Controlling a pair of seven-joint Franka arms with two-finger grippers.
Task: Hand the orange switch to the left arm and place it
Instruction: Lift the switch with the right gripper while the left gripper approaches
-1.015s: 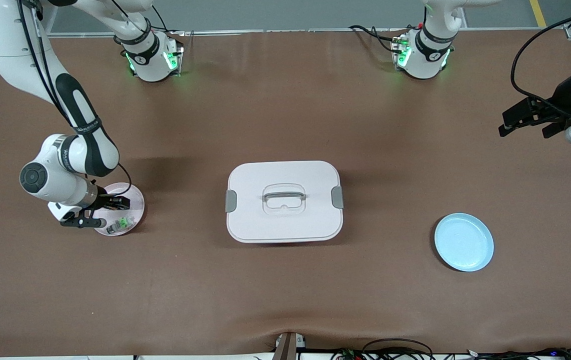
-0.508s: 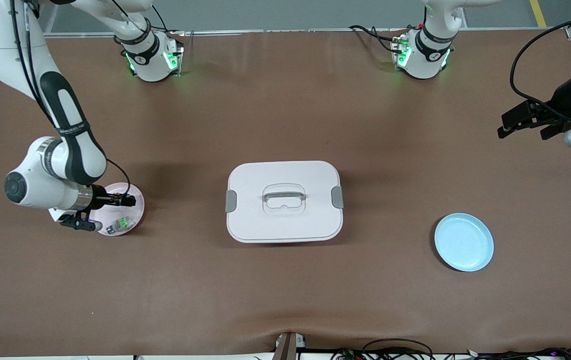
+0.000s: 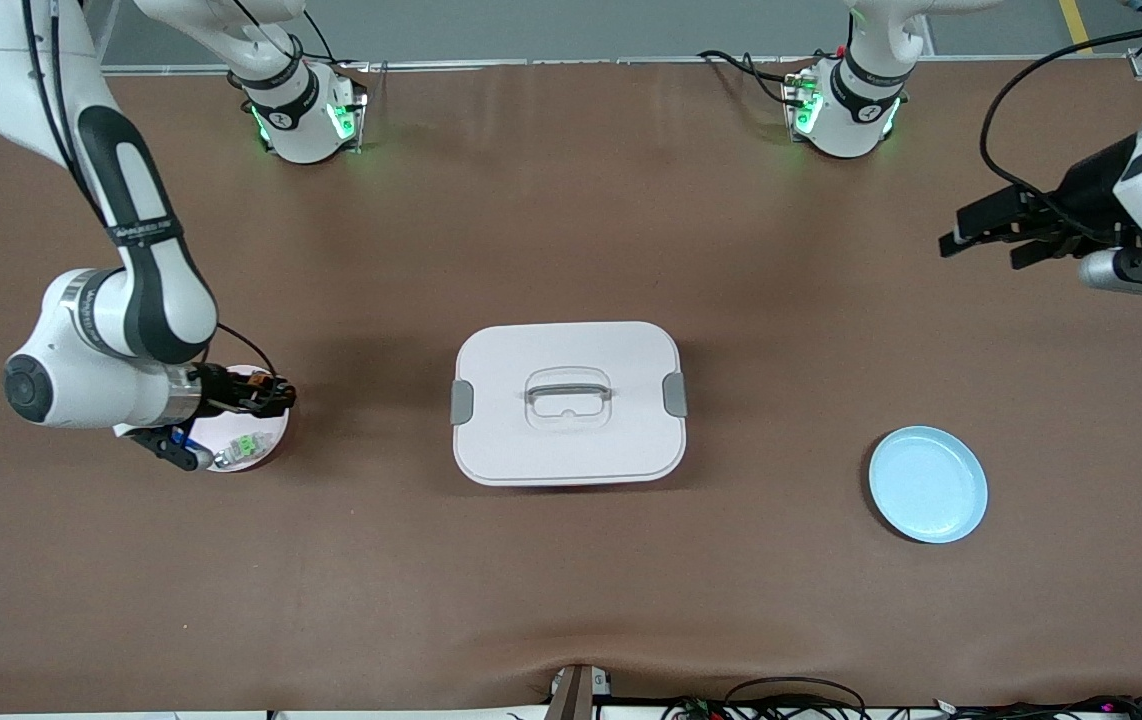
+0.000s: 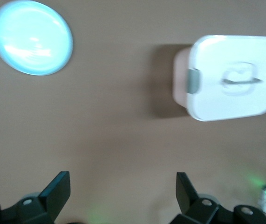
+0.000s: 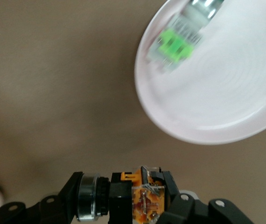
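Clamped in the right end effector, the orange switch hangs over the pink plate's edge; a green-and-silver component lies on that plate. Mid-worktop sits the box. Left end effector, fingers apart, is over bare worktop at its own end.

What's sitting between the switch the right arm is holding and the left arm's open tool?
The white box sits mid-table, on the straight line between the right tool, shut on the orange switch over the pink plate, and the open left tool, so the handover likely has to go around it.
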